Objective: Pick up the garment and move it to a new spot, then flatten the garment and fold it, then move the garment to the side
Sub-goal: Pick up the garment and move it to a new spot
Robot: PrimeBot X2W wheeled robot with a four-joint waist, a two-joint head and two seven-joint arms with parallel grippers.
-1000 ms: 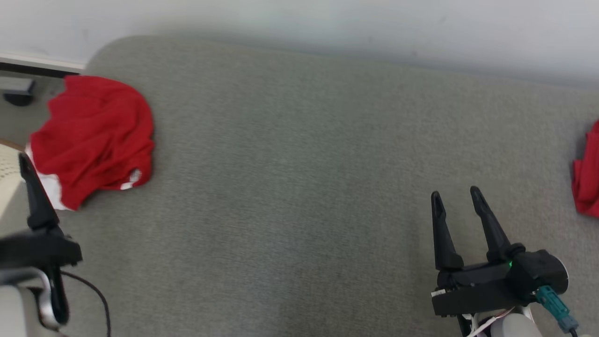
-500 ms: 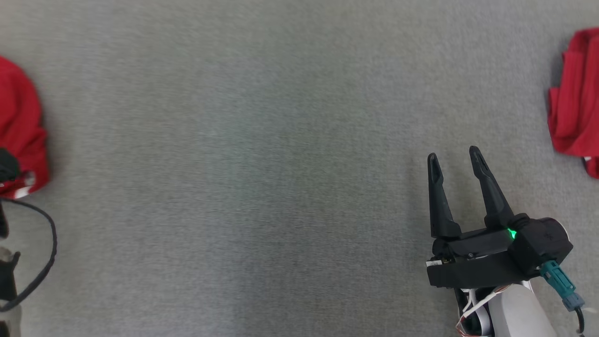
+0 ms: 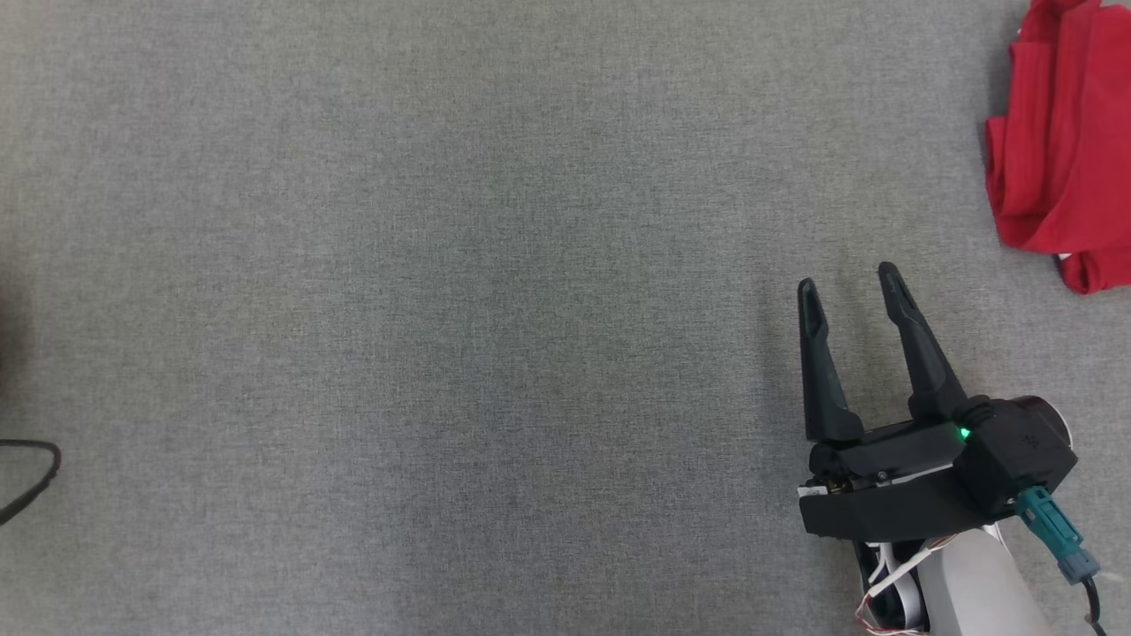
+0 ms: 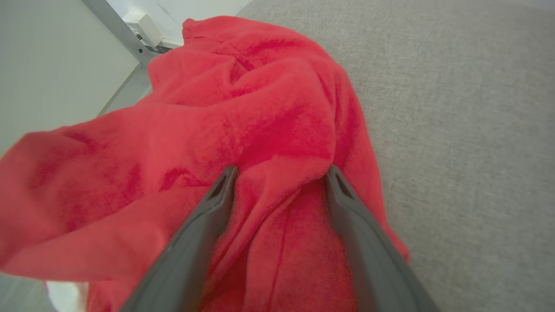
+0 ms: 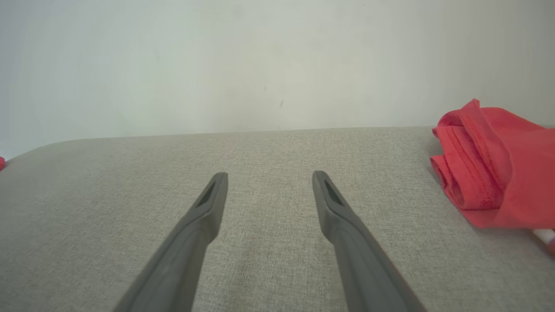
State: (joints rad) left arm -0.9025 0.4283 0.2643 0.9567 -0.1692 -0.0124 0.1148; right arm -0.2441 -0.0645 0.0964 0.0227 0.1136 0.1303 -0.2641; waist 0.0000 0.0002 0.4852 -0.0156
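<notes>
A crumpled red garment [image 4: 243, 99] with a bit of white trim lies at the edge of the grey padded surface [image 4: 468, 130]. My left gripper [image 4: 281, 171] is open, with its fingertips set against the cloth and a ridge of fabric between them. A second red garment [image 3: 1065, 150], loosely folded, lies at the far right of the head view and at the right in the right wrist view [image 5: 498, 173]. My right gripper [image 3: 846, 276] hovers open and empty over bare grey surface, left of and nearer than that second garment, its fingers [image 5: 208, 212] spread apart.
The grey padded surface [image 3: 442, 309] stretches wide between the two garments. A pale wall [image 5: 260, 65] runs along its far edge. A dark cable loop [image 3: 35, 477] shows at the left edge. Beyond the crumpled garment are a metal rail and a white box [image 4: 145, 28].
The head camera has tipped down and turned: the wall, the left garment and the left gripper left its view, and the right garment came further in. Both grippers stay open.
</notes>
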